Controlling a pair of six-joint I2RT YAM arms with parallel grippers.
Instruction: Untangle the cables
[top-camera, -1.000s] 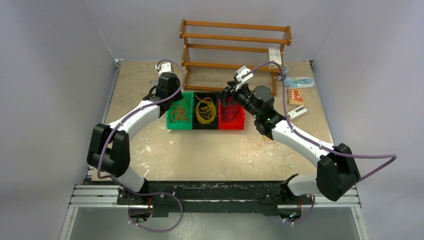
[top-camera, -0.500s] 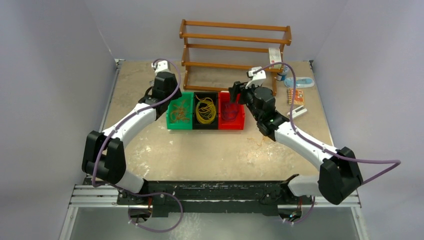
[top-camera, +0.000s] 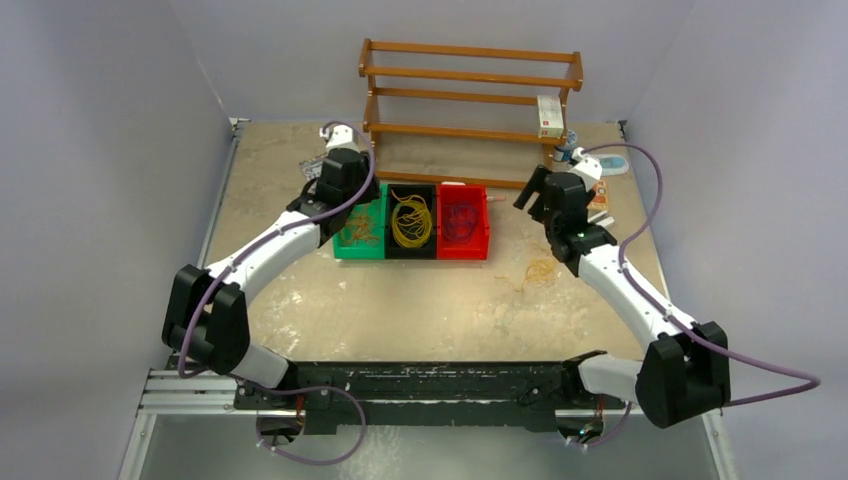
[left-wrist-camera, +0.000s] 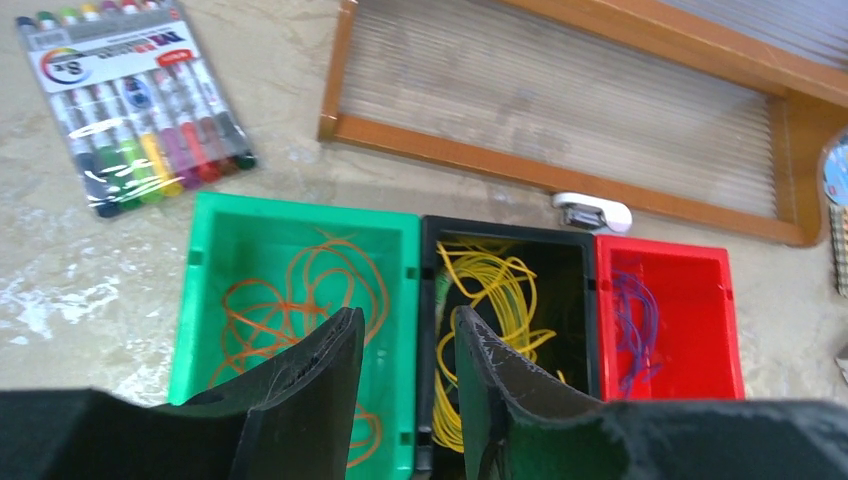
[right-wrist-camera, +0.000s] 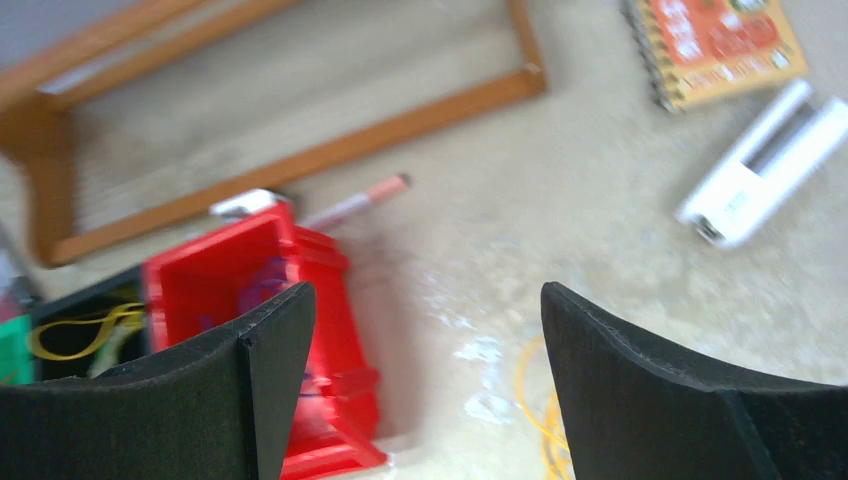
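The cables lie sorted in three bins: orange loops (left-wrist-camera: 300, 300) in the green bin (left-wrist-camera: 205, 290), yellow loops (left-wrist-camera: 500, 290) in the black bin (left-wrist-camera: 585, 300), dark purple strands (left-wrist-camera: 635, 310) in the red bin (left-wrist-camera: 725, 320). A small loose bunch of yellow-orange strands (top-camera: 540, 270) lies on the table right of the red bin, also seen in the right wrist view (right-wrist-camera: 535, 400). My left gripper (left-wrist-camera: 405, 315) hangs open above the wall between the green and black bins, holding nothing. My right gripper (right-wrist-camera: 428, 290) stands wide open over bare table just right of the red bin (right-wrist-camera: 250, 270), empty.
A wooden rack (top-camera: 470, 90) stands behind the bins, a small box (top-camera: 550, 115) on it. A marker pack (left-wrist-camera: 130, 100) lies far left. A white stapler (left-wrist-camera: 592, 212) sits behind the black bin. An orange notebook (right-wrist-camera: 715, 40), a white device (right-wrist-camera: 765, 165) and a pen (right-wrist-camera: 355, 200) lie at the right.
My right gripper has swung from above the red bin out to its right and opened wider. My left gripper has shifted right over the green bin and opened somewhat.
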